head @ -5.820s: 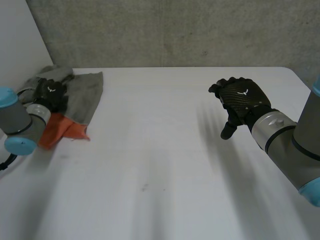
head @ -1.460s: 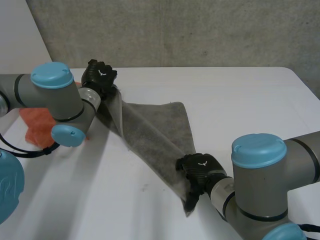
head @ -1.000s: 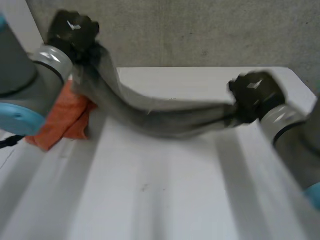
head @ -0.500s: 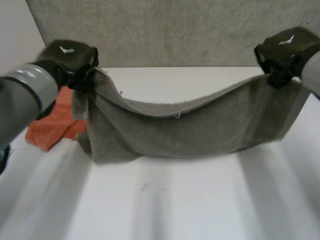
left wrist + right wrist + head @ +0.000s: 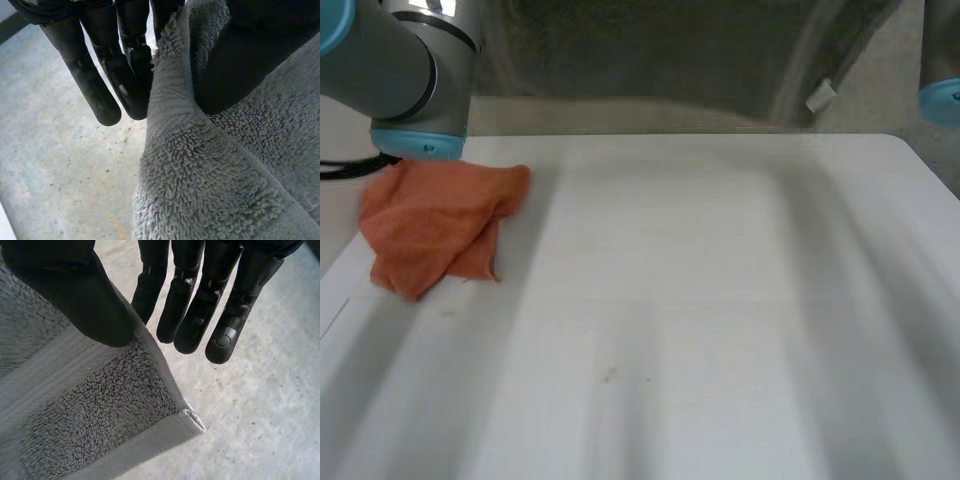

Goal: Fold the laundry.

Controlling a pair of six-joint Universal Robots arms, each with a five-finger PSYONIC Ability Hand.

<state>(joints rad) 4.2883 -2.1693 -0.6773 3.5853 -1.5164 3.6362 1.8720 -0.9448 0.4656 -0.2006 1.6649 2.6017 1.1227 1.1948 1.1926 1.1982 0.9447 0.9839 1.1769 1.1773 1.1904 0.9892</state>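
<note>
A grey towel (image 5: 650, 50) hangs spread high over the far edge of the white table (image 5: 720, 320), its lower hem off the surface. In the left wrist view my left hand (image 5: 95, 65) pinches the towel's (image 5: 200, 175) thick hemmed edge between the thumb and straight fingers. In the right wrist view my right hand (image 5: 200, 295) holds the towel (image 5: 90, 415) near a corner, with the thumb on the front and the fingers behind it. My left arm (image 5: 405, 60) and right arm (image 5: 940, 60) reach upward at the two sides.
A crumpled orange cloth (image 5: 435, 225) lies on the table at the left, below my left arm. A small white tag (image 5: 820, 95) dangles from the towel's right part. A grey concrete wall stands behind the table.
Both arms have lifted the towel higher. Its sagging middle has left the table, and both hands have risen past the head view's upper edge. The orange cloth is now uncovered.
</note>
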